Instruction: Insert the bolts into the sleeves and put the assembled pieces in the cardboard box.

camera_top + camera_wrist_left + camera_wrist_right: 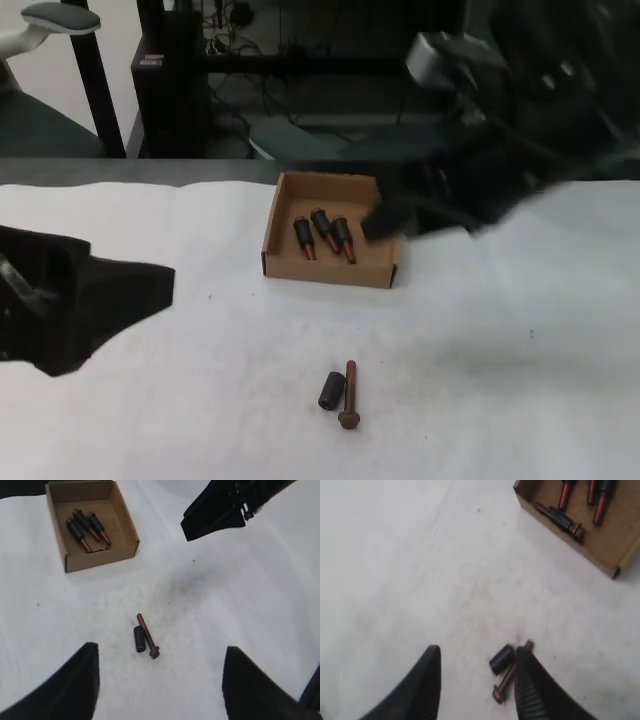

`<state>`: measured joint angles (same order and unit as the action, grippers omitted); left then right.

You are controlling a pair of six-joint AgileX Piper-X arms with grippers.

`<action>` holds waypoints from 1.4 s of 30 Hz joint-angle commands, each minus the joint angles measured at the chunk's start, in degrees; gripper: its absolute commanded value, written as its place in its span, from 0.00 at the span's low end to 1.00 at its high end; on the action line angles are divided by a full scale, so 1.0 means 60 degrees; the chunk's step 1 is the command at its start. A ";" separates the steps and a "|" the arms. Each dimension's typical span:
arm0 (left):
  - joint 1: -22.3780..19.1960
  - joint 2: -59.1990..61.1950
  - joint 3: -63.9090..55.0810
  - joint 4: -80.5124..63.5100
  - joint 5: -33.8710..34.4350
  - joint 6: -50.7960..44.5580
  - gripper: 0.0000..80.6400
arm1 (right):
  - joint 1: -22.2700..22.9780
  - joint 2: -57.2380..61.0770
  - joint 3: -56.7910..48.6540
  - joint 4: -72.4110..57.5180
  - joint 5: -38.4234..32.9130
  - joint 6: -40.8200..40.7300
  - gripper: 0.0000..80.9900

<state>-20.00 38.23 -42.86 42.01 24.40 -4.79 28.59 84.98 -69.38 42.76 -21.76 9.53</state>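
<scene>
End effectors both gape wide, empty: your left end effector (161,649), your right end effector (477,649). Loose bolt (349,393) lies just beside sleeve (331,390) on desk (500,350), 6 o'clock from cardboard box (330,272) holding four assembled pieces (322,228).

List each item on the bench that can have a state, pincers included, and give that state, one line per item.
cardboard box: open at the top, four assembled pieces inside
assembled pieces: bolts in sleeves, lying flat in the box
loose bolt: lying outside the box, not inserted
loose sleeve: lying beside the loose bolt, no bolt in it
left pincer: open, holding nothing
right pincer: open, holding nothing
</scene>
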 commanded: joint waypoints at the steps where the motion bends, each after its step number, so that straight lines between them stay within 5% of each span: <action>1: -0.0030 0.0248 -0.0012 -0.0036 0.0236 0.0190 0.87 | 0.0397 -0.1278 0.1315 -0.0753 0.0343 0.0673 0.57; 9: -0.0030 0.1430 -0.0012 -0.0036 0.0638 0.1038 0.87 | 0.1162 -0.2471 0.3238 -0.0812 0.1007 0.2551 0.57; 22: -0.0030 0.2142 -0.0012 -0.0233 0.0655 0.1334 0.87 | 0.1249 -0.2387 0.3307 -0.0895 0.1291 0.4105 0.57; 29: -0.0030 0.2142 -0.0042 -0.0392 0.0655 0.1379 0.87 | 0.1249 -0.1220 0.3145 -0.1116 0.0884 0.5327 0.57; 42: -0.0030 0.2119 -0.0065 -0.0394 0.0655 0.1379 0.87 | 0.1229 0.2232 0.1006 -0.0318 0.0418 0.4809 0.57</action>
<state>-20.00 51.08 -42.86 40.31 28.20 3.24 35.95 95.58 -60.45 38.35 -18.17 40.33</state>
